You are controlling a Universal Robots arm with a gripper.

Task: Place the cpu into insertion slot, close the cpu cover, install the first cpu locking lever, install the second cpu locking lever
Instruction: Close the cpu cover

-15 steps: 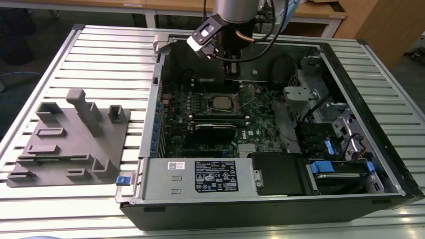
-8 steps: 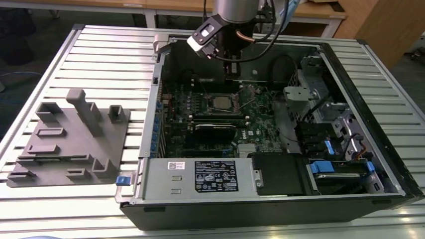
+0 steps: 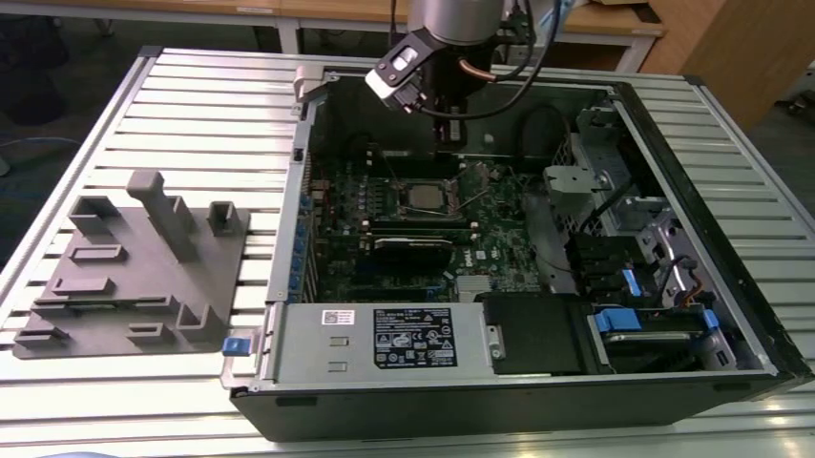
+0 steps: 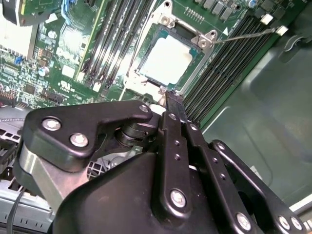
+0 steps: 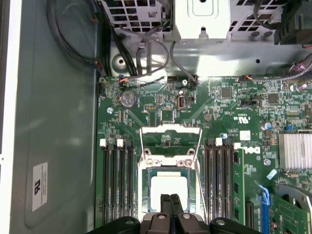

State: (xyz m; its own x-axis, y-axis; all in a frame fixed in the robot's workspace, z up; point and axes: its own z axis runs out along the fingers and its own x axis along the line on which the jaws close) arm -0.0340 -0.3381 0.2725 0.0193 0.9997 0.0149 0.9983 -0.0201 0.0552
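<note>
Gripper [image 5: 170, 197] nearest the lens: fingers [image 5: 165, 204] pressed together, nothing between them. In the first wrist view we note the tips over one edge of the cpu [image 5: 169, 186]. It sits in the insertion slot [image 4: 183, 31], with the cover [image 5: 168, 162] raised open. Exterior view, left to right: grey fixture [image 3: 128, 267] on the table [image 3: 191, 105], then the open case [image 3: 510, 410], gripper hanging above the board, apart from the cpu.

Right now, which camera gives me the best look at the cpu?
The second wrist view: the cpu is large and close there, its silver top unobstructed. In the first wrist view the gripper hides one edge of the cpu. In the exterior view the cpu is a small, distant grey square.
</note>
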